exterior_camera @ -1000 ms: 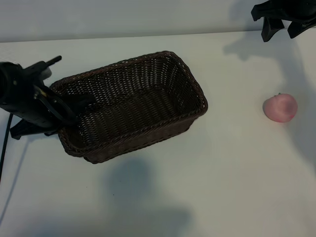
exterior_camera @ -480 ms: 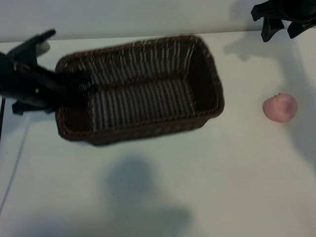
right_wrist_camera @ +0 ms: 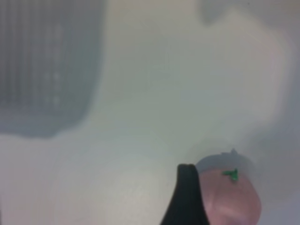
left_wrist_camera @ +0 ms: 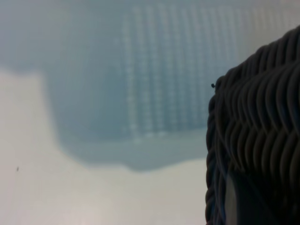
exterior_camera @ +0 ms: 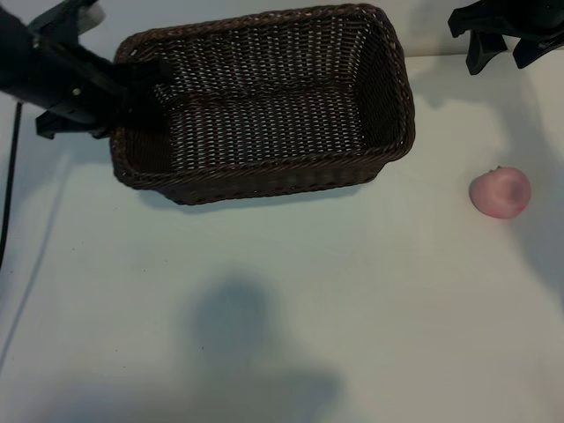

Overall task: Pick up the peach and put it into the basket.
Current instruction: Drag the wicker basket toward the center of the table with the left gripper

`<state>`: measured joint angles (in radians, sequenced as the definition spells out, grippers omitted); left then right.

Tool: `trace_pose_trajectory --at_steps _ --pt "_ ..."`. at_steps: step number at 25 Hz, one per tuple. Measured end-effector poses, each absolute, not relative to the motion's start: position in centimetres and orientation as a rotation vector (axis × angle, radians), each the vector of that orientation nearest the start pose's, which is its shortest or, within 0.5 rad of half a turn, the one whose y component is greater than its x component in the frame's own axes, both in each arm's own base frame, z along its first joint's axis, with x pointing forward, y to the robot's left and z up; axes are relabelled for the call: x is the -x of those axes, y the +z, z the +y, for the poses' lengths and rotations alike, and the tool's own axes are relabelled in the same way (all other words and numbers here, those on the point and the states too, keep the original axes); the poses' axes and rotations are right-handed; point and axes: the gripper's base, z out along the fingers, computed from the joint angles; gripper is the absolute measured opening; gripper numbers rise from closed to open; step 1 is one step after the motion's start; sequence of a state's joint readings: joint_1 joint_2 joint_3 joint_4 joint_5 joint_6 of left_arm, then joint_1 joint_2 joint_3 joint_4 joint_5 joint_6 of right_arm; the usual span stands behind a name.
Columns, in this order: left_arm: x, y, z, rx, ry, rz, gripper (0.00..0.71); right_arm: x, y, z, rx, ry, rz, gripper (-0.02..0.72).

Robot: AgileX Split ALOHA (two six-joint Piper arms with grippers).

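White tabletop (exterior_camera: 291, 317) fills my exterior view, with soft shadows across it. At the far left my left gripper (exterior_camera: 145, 92), black and bulky, is pinched on the short left wall of the large rectangular dark-brown woven wicker basket (exterior_camera: 264, 106), one finger inside and the rest outside. The basket hangs tilted, its open side turned towards the camera so I see straight down into it, and its shadow lies on the table well below it, so I read it as lifted. From the left wrist camera I see only the braided rim (left_wrist_camera: 255, 140) close up, with the table blurred beyond. Further right, well apart from the basket, the small round pale-pink peach (exterior_camera: 500, 192) with its reddish blush sits on the table. My right gripper (exterior_camera: 500, 55) hangs at the top right corner behind the peach, its black fingers spread and holding nothing. On its wrist camera, one dark fingertip (right_wrist_camera: 186, 197) overlaps the peach (right_wrist_camera: 232, 197).
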<state>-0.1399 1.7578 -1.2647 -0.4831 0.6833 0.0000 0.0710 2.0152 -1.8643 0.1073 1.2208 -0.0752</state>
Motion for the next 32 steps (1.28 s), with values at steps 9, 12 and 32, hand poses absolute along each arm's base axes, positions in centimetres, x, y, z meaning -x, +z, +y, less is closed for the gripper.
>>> trace_pose_trajectory --at_steps 9,12,32 --pt "-39.9 20.8 -11.2 0.084 -0.556 2.704 0.173 -43.2 28.1 4.0 0.177 0.151 2.846 0.568" --pt "-40.9 19.5 -12.2 0.057 -0.556 2.723 0.173 -43.2 28.1 4.0 0.177 0.151 2.846 0.568" --pt "-42.5 14.2 -14.2 0.097 -0.587 2.815 0.173 -43.2 28.1 4.0 0.177 0.151 2.846 0.567"
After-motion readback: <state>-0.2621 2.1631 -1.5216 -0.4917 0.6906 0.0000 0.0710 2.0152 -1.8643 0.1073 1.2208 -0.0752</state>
